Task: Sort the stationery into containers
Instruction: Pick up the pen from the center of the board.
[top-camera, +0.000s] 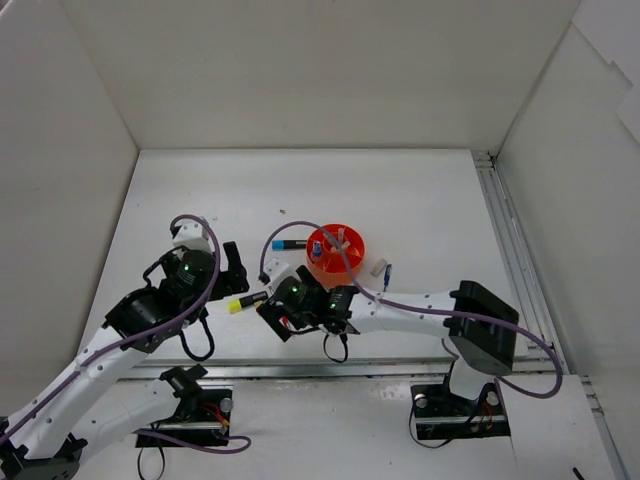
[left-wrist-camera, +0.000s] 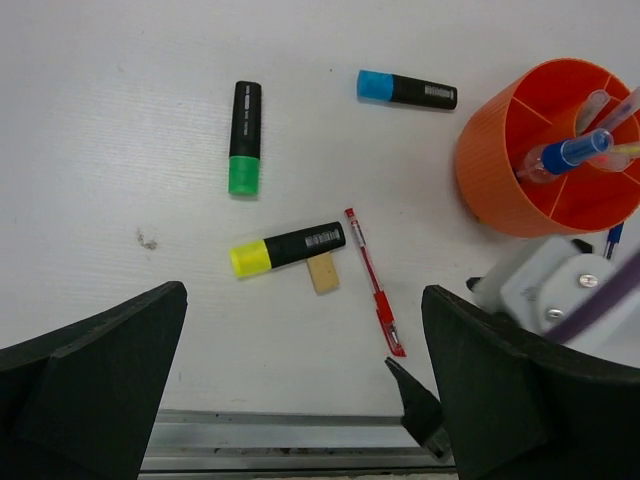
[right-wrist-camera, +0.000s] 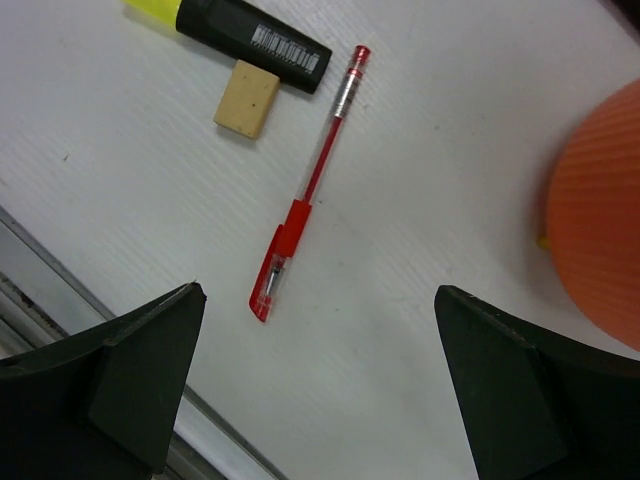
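1. From above: a matte white bench is boxed in by plain white walls, with a metal rail down its right side. The round orange tub stands mid-bench with thin things upright in it. A blue highlighter lies just left of it. A yellow highlighter lies nearer, between the two arms' heads.
2. Left wrist: the left pincer gapes wide, and its black wedge-shaped fingers hold nothing. On the bench lie a green highlighter and the yellow and blue ones, all black-bodied with white barcode labels (print too small to read). A tan block eraser touches the yellow one, and a slim red pen lies just right of it. The tub's wall is finely ribbed and spokes divide it. A blue-white marker leans inside.
3. Right wrist: the right pincer is spread and empty. The pen (clear barrel, red grip and cap) lies on the finely lined bench between its fingers. The tub's ribbed curve fills the right edge.
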